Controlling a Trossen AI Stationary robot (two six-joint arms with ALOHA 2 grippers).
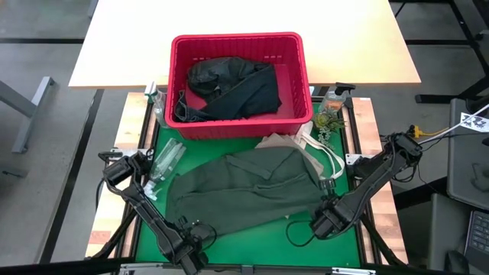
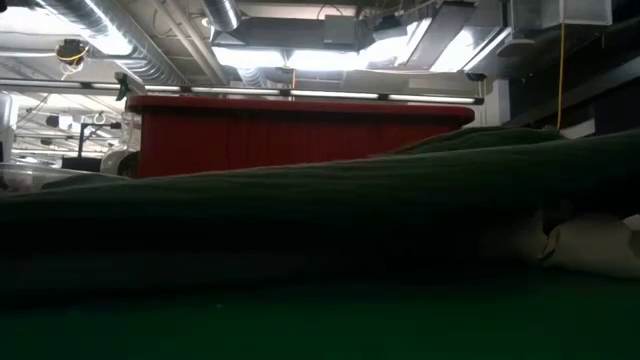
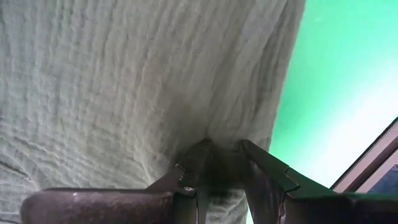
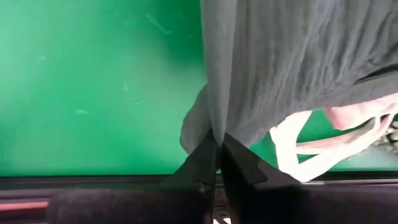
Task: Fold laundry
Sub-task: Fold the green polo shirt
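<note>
Left tool (image 3: 222, 163): clenched on a fold of the olive-green shirt (image 1: 244, 187) at its near left corner, cloth seen bunched between the fingers (image 3: 193, 163).
Right tool (image 4: 219, 146): fingers nearly closed on the shirt's near right edge, the hem seen pinched in the wrist view.
Shirt: spread across the green tabletop (image 1: 348, 244), rumpled, no clean fold to be seen.
Tan garment (image 1: 302, 149): lain partly under the shirt's far right side, its pale straps left showing.
Red basket (image 1: 238, 46): stood at the far edge of the mat, black garments (image 1: 229, 88) heaped inside, unfolded.
Progress: judged early; one piece was gripped at two corners, nothing was stacked, and the basket's load was left to do.
Clear bottle (image 1: 166, 159): lain on the mat just beside the shirt's left side.
Surface: green mat framed by wooden boards, a pale table (image 1: 244, 19) set behind.
Room: ceiling ducts and strip lights were seen beyond the basket in the low view.
</note>
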